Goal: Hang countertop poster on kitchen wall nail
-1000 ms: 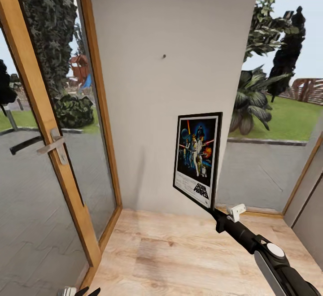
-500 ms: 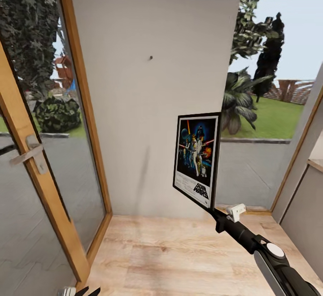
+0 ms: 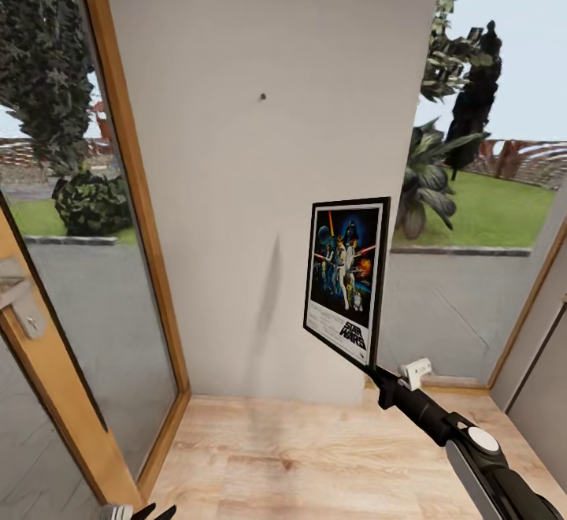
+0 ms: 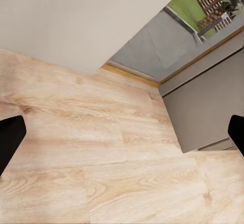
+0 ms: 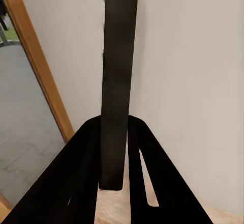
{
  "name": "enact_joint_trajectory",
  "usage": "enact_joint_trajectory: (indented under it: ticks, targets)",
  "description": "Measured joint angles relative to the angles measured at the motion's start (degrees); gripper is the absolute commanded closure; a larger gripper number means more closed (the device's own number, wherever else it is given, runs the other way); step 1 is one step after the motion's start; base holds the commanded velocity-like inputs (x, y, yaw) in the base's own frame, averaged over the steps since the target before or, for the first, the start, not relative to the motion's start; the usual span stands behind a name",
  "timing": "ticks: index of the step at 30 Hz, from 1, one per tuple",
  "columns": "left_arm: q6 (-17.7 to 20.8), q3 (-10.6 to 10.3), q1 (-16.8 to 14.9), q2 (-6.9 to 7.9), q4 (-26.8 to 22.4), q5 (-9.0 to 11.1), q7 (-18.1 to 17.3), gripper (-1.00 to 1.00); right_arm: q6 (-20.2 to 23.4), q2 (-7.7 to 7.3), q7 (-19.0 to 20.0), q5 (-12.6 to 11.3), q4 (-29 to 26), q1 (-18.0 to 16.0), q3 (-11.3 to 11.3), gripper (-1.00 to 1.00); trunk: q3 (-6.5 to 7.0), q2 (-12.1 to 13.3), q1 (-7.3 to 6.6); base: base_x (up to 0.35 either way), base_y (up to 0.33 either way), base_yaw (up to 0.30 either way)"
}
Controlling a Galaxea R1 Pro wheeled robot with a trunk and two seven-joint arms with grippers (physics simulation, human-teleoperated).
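The poster, black-framed with dark blue artwork and a "STAR WARS" logo, stands upright in the air in front of the pale grey wall. My right gripper is shut on its lower right corner. In the right wrist view the poster shows edge-on as a dark strip between my black fingers. The wall nail, a tiny dark speck, sits higher on the wall, up and to the left of the poster. My left gripper hangs open over the wooden floor, its tips low in the head view. The kitchen countertop is out of view.
A wooden-framed glass door with a metal handle stands at the left, and a window onto a garden at the right. Light wood floor runs to the wall. A grey cabinet side stands at the far right.
The whole picture has shifted: door frame and nail slid left, so the camera moved. The poster and right arm keep their place in the view; the grip is unchanged.
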Motion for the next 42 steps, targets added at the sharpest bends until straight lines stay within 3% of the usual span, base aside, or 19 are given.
enact_joint_trajectory:
  ticks: [24,39,40,42]
  targets:
    - [0.0,0.0,0.0,0.03,0.0,0.0,0.0,-1.00,0.0,0.00,0.0,0.0,-0.1,0.0,-0.1,1.00,0.00,0.0,0.00,0.333,0.000,0.000]
    - [0.0,0.3,0.0,0.21,0.0,0.0,-0.2,-1.00,0.1,-0.11,1.1,-1.2,-0.5,0.7,0.0,1.00,-0.02,0.0,0.02,0.047,0.000,0.000]
    - [0.1,0.3,0.1,0.07,2.6,0.0,-0.4,-1.00,0.1,-0.09,0.5,-1.2,-0.8,0.8,0.2,1.00,-0.02,0.0,0.02,0.000,0.000,0.000]
    - [0.1,0.1,1.5,0.02,3.3,0.0,-0.4,-1.00,0.3,-0.04,0.4,-0.4,-2.6,0.0,0.1,1.00,0.00,0.0,0.03,0.000,0.000,0.000]
